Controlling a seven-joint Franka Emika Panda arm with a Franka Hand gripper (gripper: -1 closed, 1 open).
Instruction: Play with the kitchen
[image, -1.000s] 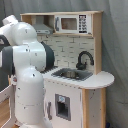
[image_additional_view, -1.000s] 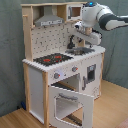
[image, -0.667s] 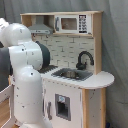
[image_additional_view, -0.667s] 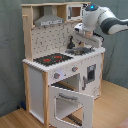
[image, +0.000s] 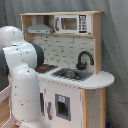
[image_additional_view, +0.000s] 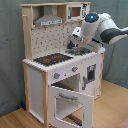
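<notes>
While oven door (image_additional_view: 70, 107) hangs open: one kitchen (image_additional_view: 60, 65), one faucet (image: 84, 59).

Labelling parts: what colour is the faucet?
Black; the faucet shows best in the first exterior view.

Light-wood and white-panelled toy kitchen (image_additional_view: 60, 75) showing red-ringed black stove (image_additional_view: 52, 59), grey hood (image_additional_view: 49, 21), black curved faucet (image: 84, 59), white tile-patterned back (image_additional_view: 47, 41).
</notes>
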